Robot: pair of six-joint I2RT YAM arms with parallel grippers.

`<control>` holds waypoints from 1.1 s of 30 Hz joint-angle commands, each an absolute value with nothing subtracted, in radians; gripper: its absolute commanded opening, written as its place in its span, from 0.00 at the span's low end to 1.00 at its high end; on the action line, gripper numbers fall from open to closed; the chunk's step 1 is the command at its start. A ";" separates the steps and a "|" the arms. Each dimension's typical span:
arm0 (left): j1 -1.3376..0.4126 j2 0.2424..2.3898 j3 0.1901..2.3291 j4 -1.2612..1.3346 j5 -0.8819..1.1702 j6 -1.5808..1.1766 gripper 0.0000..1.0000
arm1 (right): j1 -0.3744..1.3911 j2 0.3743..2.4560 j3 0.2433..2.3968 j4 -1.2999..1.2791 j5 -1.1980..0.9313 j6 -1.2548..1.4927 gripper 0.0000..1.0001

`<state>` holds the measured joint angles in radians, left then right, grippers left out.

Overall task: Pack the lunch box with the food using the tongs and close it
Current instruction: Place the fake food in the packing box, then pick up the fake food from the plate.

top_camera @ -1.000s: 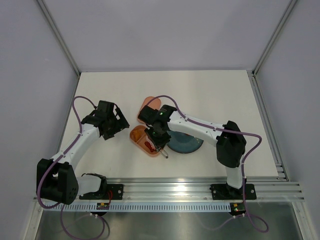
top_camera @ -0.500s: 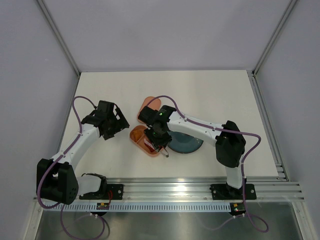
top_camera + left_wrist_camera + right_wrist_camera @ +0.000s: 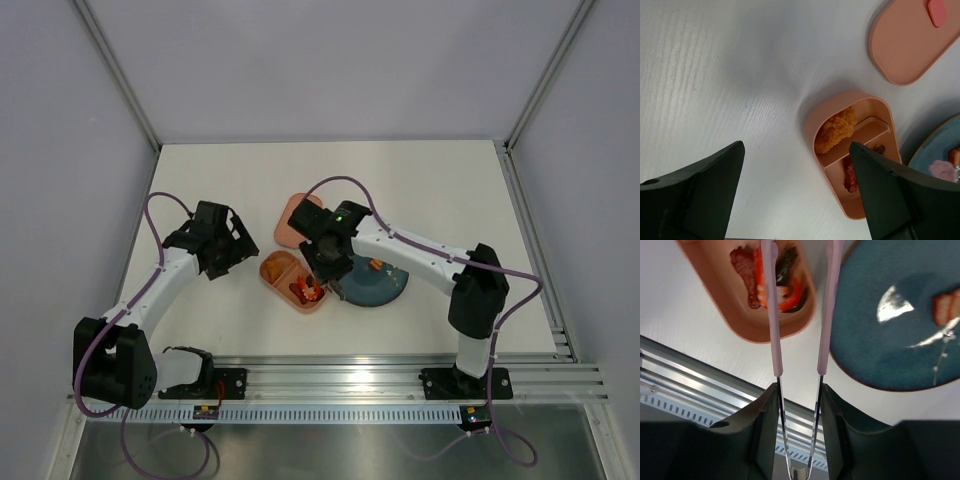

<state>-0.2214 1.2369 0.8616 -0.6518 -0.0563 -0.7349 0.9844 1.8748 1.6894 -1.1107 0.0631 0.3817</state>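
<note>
The salmon-pink lunch box (image 3: 277,272) lies open between the arms, with its lid (image 3: 296,218) flat on the table behind it. An orange crumbed piece (image 3: 836,131) fills one compartment. Red and dark food (image 3: 765,280) lies in the other. My right gripper (image 3: 799,387) is shut on the tongs (image 3: 771,315), whose two pink arms stand apart over the box end and the plate rim; their tips run out of view. One more piece of food (image 3: 945,307) rests on the teal plate (image 3: 900,335). My left gripper (image 3: 796,150) hovers open and holds nothing, left of the box.
The teal plate (image 3: 385,288) lies just off the box's right side. A metal rail (image 3: 400,365) runs along the near table edge, just below the box and plate. Grey walls enclose the table on three sides.
The right arm's elbow has swung rightward and its wrist has shifted back, uncovering more of the plate. Red food now shows in the box's near compartment. The left arm has not moved.
</note>
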 commanded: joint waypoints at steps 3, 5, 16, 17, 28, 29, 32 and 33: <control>-0.224 1.238 0.861 -0.615 -0.061 -0.741 0.90 | 0.816 1.678 1.570 -1.088 0.106 0.423 0.43; -0.224 1.241 0.861 -0.612 -0.060 -0.738 0.90 | 0.747 1.617 1.496 -1.072 0.095 0.423 0.43; -0.224 1.249 0.856 -0.609 -0.057 -0.739 0.90 | 0.581 1.476 1.214 -1.002 0.020 0.475 0.45; -0.224 1.249 0.856 -0.609 -0.057 -0.738 0.90 | 0.578 1.474 1.207 -0.997 0.009 0.482 0.45; -0.225 1.252 0.858 -0.603 -0.052 -0.738 0.90 | 0.578 1.529 1.209 -0.946 -0.058 0.511 0.47; -0.225 1.252 0.857 -0.604 -0.052 -0.739 0.90 | 0.578 1.535 1.213 -0.946 -0.051 0.511 0.47; -0.224 1.250 0.856 -0.606 -0.054 -0.738 0.90 | 0.578 1.554 1.224 -0.948 -0.046 0.511 0.47; -0.224 1.250 0.854 -0.606 -0.054 -0.738 0.90 | 0.578 1.563 1.230 -0.948 -0.046 0.511 0.47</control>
